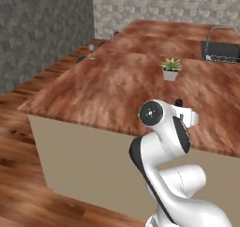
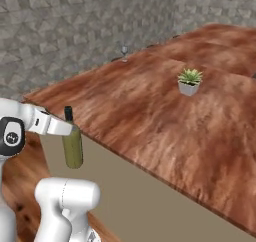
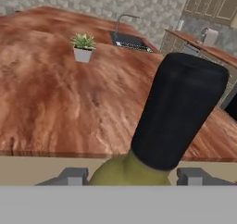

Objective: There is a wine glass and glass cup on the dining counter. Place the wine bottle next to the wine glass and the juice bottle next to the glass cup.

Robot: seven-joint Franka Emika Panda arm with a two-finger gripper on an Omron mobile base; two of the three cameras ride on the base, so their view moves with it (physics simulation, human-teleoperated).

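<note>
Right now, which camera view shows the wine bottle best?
The right base view: the wine bottle appears whole there, olive body and dark cap, hanging upright in the gripper beside the dining counter edge. The hand view shows just its cap and shoulder, close up. The left base view shows a dark tip behind the arm.

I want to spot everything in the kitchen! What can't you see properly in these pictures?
- Wine bottle: in the left base view the arm hides all but its cap; the hand view cuts off its lower body.
- Gripper: in the right base view the white hand covers the fingers, though they are shut on the bottle.
- Wine glass: tiny and far off in both base views.
- Sink: cut off by the left base view's right edge.
</note>
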